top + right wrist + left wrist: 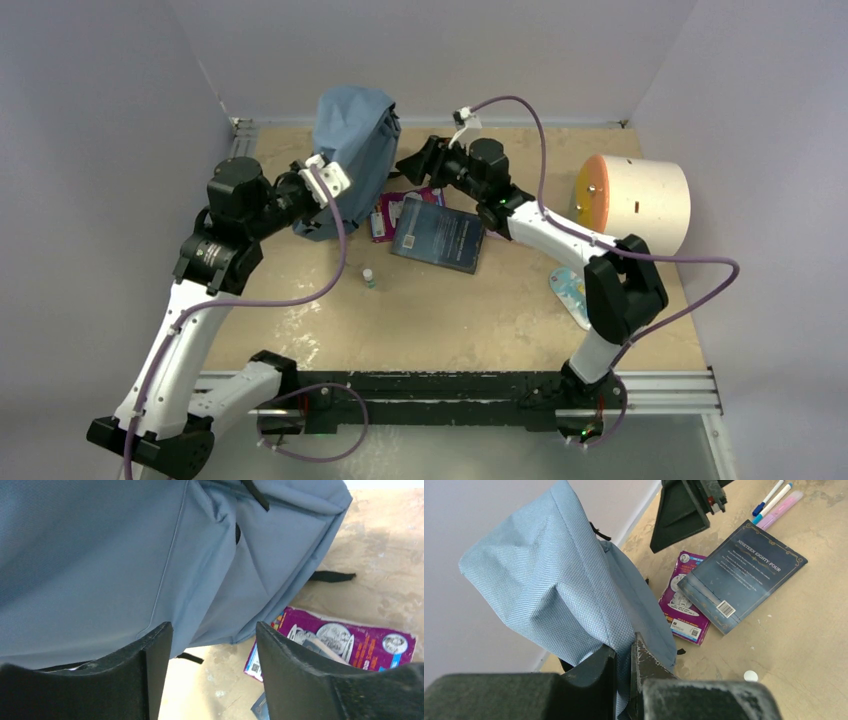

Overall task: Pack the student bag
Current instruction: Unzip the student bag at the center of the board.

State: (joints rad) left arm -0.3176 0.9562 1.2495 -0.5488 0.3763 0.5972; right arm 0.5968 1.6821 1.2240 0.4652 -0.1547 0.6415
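Tan surface (450,320) between grey walls: we find the student bag (352,150) at upper centre of the top view, standing upright near the back wall. Our left pincer (624,657) is pinched narrow on a fold of its fabric. Our right pincer (210,630) stands wide, holding nothing, just beside the bag's lower edge. We judge the bag light, limp and prone to sag, so a seam or zipper edge gives the surest hold. A book (438,235) and purple box (686,612) lie beside it.

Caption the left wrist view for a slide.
Left gripper pinches the soft grey-blue fabric backpack beside a dark blue paperback book and purple printed packet.
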